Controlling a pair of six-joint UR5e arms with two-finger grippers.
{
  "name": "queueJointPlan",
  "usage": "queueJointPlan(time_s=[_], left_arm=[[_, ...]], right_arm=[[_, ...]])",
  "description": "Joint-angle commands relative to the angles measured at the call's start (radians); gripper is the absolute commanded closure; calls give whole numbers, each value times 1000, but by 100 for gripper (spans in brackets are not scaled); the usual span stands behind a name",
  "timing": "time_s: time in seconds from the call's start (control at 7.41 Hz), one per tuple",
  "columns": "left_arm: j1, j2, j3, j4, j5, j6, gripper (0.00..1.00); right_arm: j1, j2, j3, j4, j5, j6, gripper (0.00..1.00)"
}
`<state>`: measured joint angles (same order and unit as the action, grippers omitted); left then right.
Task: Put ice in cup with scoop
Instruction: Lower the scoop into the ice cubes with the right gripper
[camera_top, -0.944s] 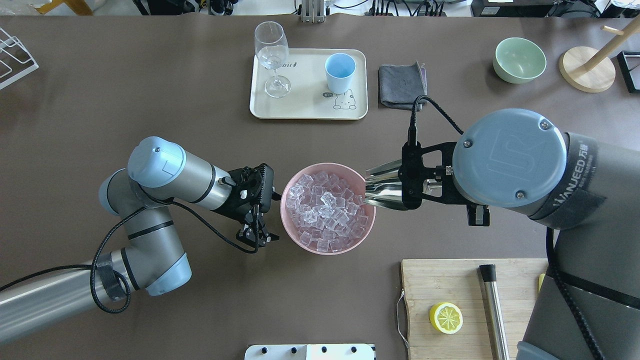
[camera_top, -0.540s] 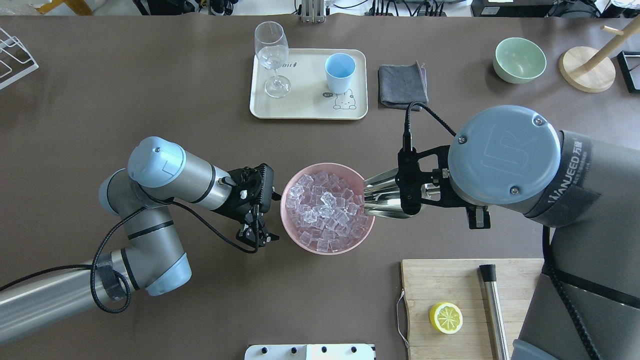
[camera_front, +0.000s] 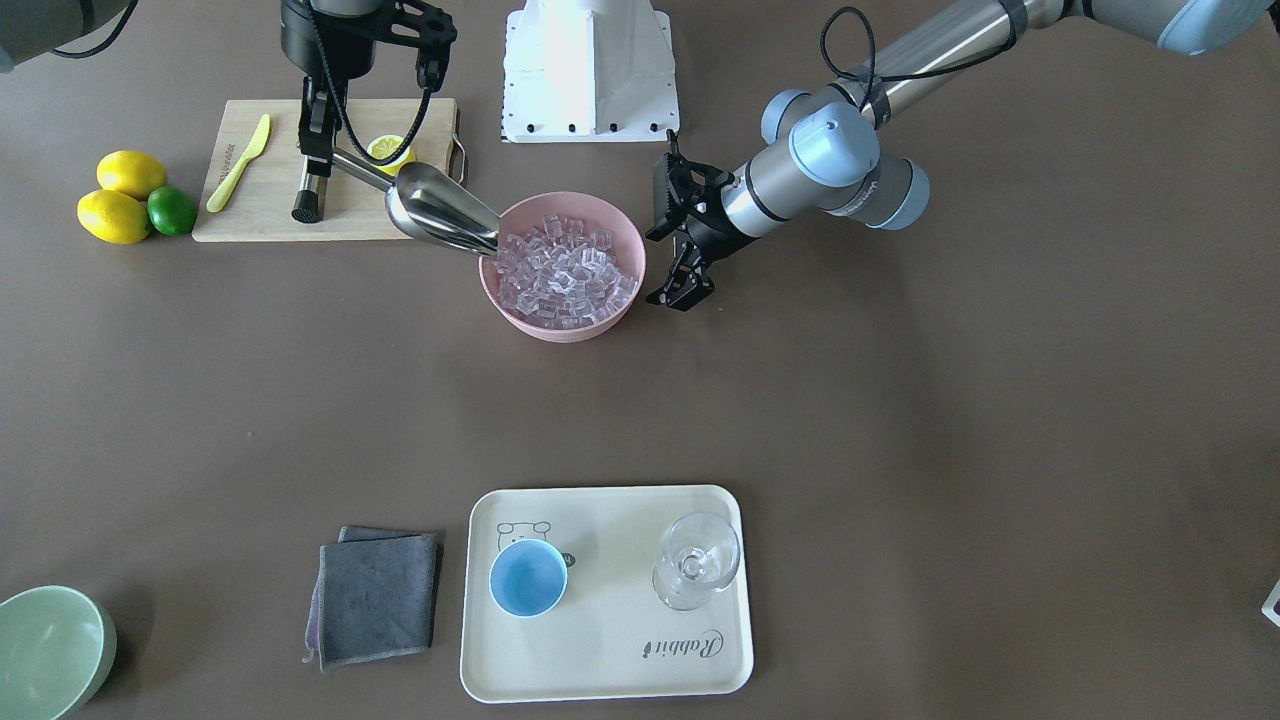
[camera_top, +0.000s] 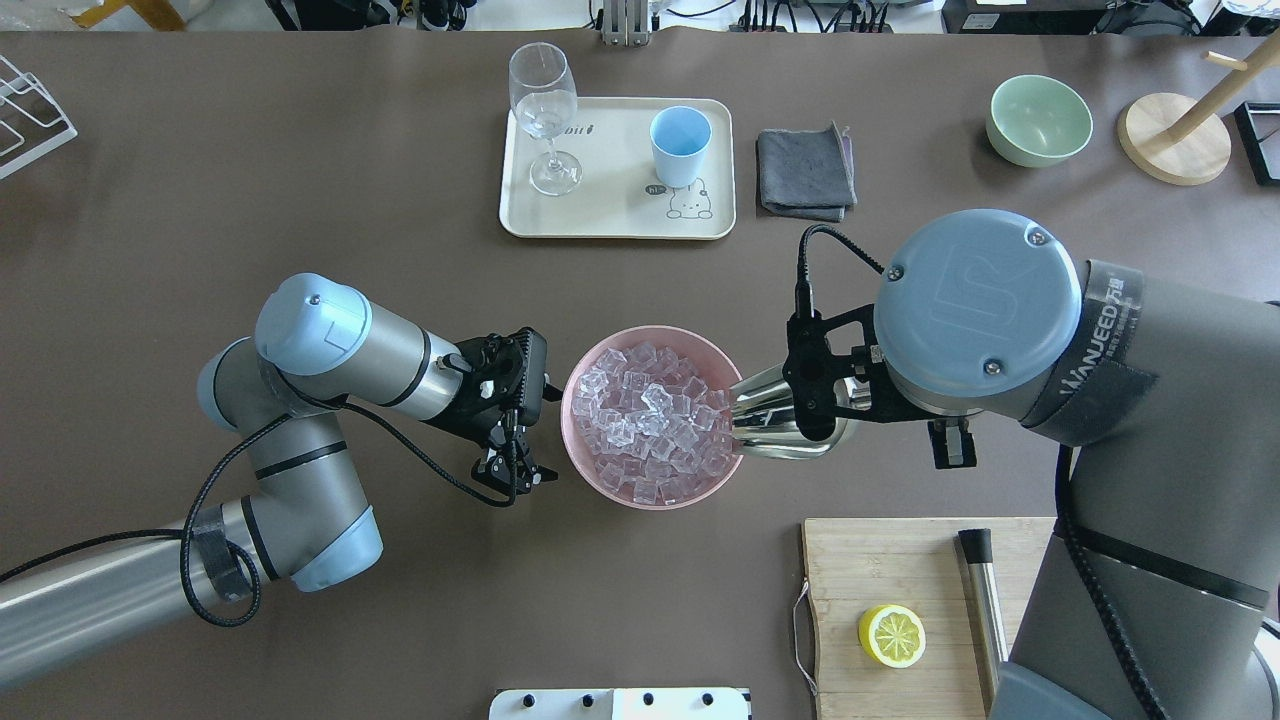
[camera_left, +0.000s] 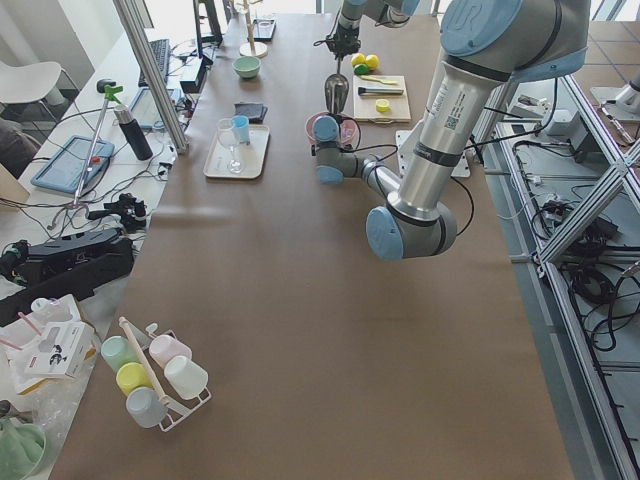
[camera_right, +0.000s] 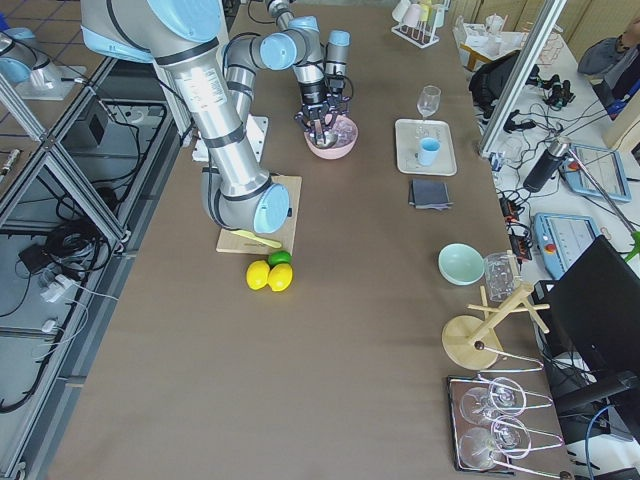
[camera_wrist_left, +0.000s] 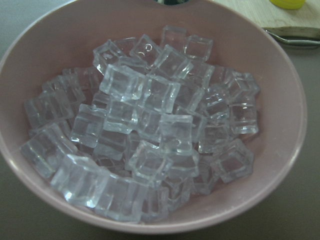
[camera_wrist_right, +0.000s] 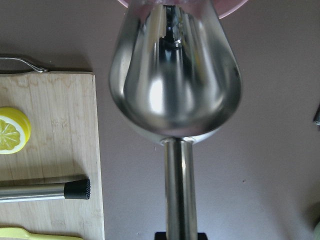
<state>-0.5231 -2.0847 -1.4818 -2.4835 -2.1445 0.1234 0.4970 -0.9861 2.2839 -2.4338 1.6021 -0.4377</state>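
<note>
Far tray lettered "Rabbit"; right arm sleeve "WANJEED"; right gripper clamps scoop handle; left gripper spread, empty.

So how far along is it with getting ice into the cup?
Done: the right gripper holds the scoop by its handle. In hand: the scoop's mouth sits at the pink bowl's rim, its trough empty in the wrist view. Left: the ice lies in the bowl and the cup on the tray is empty, so scooping, carrying and tipping remain.
</note>
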Motion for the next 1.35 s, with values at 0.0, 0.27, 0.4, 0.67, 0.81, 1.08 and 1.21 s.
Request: queueJointPlan(time_s=[0.0, 0.27, 0.4, 0.67, 0.81, 1.08, 1.21], left_arm=[[2, 0, 0, 2, 0, -1, 2], [2, 0, 1, 2, 0, 1, 2], [2, 0, 0, 0, 0, -1, 2], [2, 0, 0, 0, 0, -1, 2], [2, 0, 1, 2, 0, -1, 2], [2, 0, 2, 2, 0, -1, 2], [2, 0, 2, 2, 2, -1, 2]], right_arm=[[0, 82, -15, -115, 13, -7, 100], [2, 122, -76, -131, 12, -9, 100], [2, 138, -95, -133, 9, -9, 100], [2, 190, -147, -131, 10, -9, 100], [2, 214, -185, -133, 10, -9, 100], [2, 218, -192, -157, 12, -10, 100], [2, 216, -190, -171, 12, -16, 100]])
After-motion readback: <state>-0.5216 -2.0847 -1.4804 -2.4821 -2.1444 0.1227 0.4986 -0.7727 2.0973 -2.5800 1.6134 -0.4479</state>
